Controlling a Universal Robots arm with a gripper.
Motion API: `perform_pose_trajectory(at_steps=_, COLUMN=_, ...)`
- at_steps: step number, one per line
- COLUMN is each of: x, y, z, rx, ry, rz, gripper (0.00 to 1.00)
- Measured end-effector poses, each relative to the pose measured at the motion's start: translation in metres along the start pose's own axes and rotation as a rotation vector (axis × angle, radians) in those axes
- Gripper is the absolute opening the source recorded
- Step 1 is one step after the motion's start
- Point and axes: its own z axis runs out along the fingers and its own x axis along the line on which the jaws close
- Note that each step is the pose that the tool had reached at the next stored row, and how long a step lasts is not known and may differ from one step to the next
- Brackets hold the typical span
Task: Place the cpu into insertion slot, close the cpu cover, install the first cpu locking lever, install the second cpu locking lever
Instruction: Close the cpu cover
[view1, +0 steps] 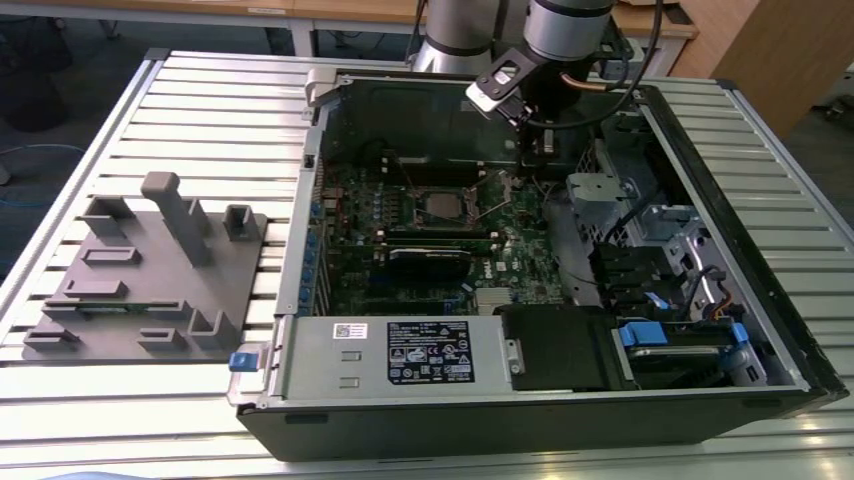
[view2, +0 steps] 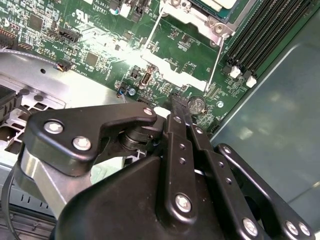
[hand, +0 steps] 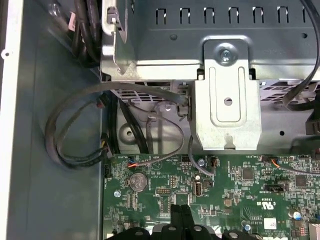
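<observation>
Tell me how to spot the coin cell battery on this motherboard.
Look inside the open computer case, at the green motherboard. Near the tip of the pincer sits the coin cell battery: the one round, flat silver disc among rectangular chips and connectors.

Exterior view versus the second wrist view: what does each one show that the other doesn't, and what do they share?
Exterior view's own: the whole open computer case, the power supply, the grey fixture block on the exterior view's left, and the slatted table. Second wrist view's own: the coin cell beside the fingertips. Shared: the shut gripper, the green motherboard, the memory slots and the insertion slot.
</observation>
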Motion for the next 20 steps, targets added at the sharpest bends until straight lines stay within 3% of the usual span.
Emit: perform_pose_trajectory(at_steps=20, x=-0.0022, y=0.0005, z=0.0004, rx=0.0003, ry=-0.0021, rz=0.000, gripper=0.10)
